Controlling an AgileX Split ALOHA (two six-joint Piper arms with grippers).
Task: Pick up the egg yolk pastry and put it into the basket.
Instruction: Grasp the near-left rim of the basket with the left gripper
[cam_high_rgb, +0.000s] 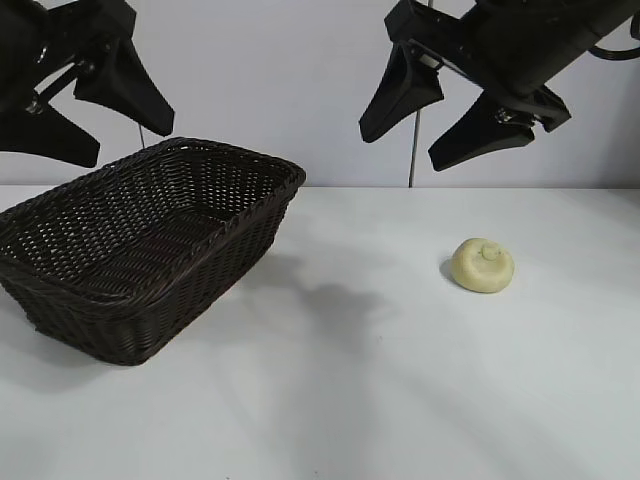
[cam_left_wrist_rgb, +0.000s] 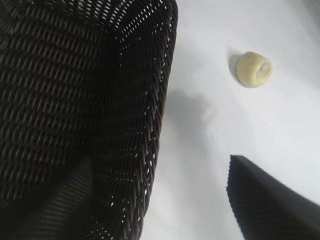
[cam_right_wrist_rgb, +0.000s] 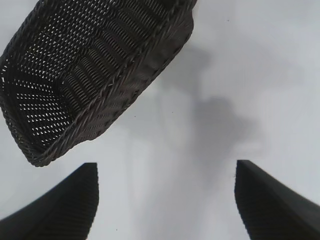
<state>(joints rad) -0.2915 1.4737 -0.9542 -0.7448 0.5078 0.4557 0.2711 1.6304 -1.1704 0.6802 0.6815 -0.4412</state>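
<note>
Exterior: I see the woven wicker basket at left on the white table, nothing in it. The domed cream pastry sits right of centre, well apart from it. Left gripper upper left, right gripper upper right, both spread wide, holding nothing.

Left wrist: basket weave fills the left, pastry upper right.

Right wrist: basket upper left, bare table elsewhere.

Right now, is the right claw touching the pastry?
Apart. The exterior view shows the open right claw hanging high above the pastry, with bare wall between them.
</note>
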